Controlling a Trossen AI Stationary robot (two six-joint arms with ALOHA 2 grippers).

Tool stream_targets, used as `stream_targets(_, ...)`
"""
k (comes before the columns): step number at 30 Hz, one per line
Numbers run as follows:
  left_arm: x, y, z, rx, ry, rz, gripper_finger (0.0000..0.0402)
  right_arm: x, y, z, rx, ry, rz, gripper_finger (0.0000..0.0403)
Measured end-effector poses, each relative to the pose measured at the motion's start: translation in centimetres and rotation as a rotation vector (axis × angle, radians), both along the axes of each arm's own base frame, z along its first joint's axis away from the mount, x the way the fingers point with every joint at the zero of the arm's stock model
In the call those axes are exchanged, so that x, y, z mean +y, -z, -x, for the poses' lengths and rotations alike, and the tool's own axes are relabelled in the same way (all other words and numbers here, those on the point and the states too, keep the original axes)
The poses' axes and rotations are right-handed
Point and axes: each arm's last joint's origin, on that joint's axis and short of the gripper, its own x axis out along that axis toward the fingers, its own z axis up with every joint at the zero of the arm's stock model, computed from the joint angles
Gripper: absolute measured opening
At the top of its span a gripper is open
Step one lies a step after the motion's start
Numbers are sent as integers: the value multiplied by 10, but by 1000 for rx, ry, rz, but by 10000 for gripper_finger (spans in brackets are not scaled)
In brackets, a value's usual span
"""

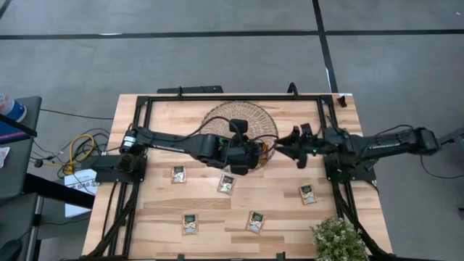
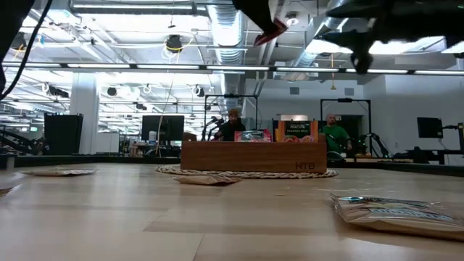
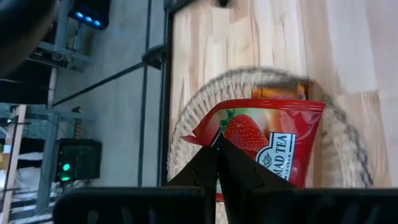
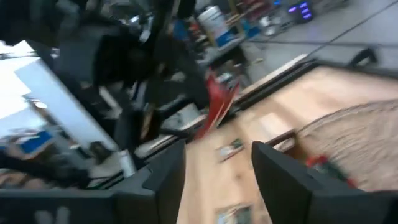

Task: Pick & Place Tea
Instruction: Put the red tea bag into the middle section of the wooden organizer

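Observation:
My left gripper (image 1: 258, 155) is shut on a red strawberry tea sachet (image 3: 268, 135), which it holds in the air over the near edge of the round wicker basket (image 1: 239, 123). In the low view the sachet (image 2: 272, 30) shows high above the table. My right gripper (image 4: 217, 174) stands open and holds nothing, just right of the basket and facing the left gripper. Several pale tea sachets with dark-green tops lie flat on the table nearer the front, among them one (image 1: 226, 183) and another (image 1: 307, 193). My left gripper pinches the red sachet between its two fingertips (image 3: 217, 163) at one side edge (image 3: 214, 138). The sachet is lifted clear and stands out beyond the fingertips over the basket, its printed face toward the wrist camera.
A brown wooden tray (image 2: 254, 154) with tea packets stands on the basket. More sachets lie at the front left (image 1: 190, 223), front middle (image 1: 254, 222) and left (image 1: 178, 174). A potted plant (image 1: 337, 239) stands at the front right corner. A black frame edges the table.

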Motion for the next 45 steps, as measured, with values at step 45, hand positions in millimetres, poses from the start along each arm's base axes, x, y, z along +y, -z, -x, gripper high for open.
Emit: stream_targets(45,19,11,5,64,-100,82,0,-31,-33,-107,307,-62,258,118)
